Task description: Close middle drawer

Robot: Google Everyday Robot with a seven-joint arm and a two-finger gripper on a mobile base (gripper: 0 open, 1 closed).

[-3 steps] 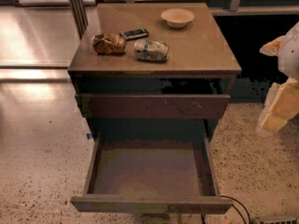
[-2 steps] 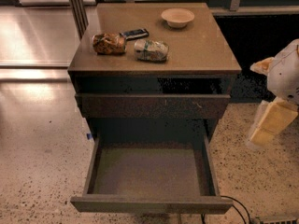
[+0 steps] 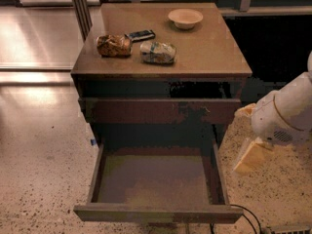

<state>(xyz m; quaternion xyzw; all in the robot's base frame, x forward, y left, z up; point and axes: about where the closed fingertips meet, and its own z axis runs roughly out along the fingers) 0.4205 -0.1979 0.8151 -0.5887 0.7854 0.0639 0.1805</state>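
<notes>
The middle drawer (image 3: pixel 155 212) of the dark-brown cabinet (image 3: pixel 161 57) is pulled far out towards me. Its olive-brown inner floor (image 3: pixel 153 179) is bare. Its plain slab front is near the bottom edge of the camera view. Above it, the uppermost front (image 3: pixel 161 111) stands slightly proud of the cabinet. The lowest front is hidden under the open drawer. My gripper (image 3: pixel 250 154), pale yellow on a white arm (image 3: pixel 287 111), hangs to the right of the open drawer, apart from it, just outside its right wall.
On the cabinet top lie a brown snack bag (image 3: pixel 114 45), a dark flat device (image 3: pixel 140 34), a pale crumpled packet (image 3: pixel 158 52) and a small cream bowl (image 3: pixel 185 18). A black cable (image 3: pixel 243 218) runs over the speckled floor at the drawer's front right corner.
My arm and gripper have moved left and down, closer to the right side of the open drawer. The drawer has not moved.
</notes>
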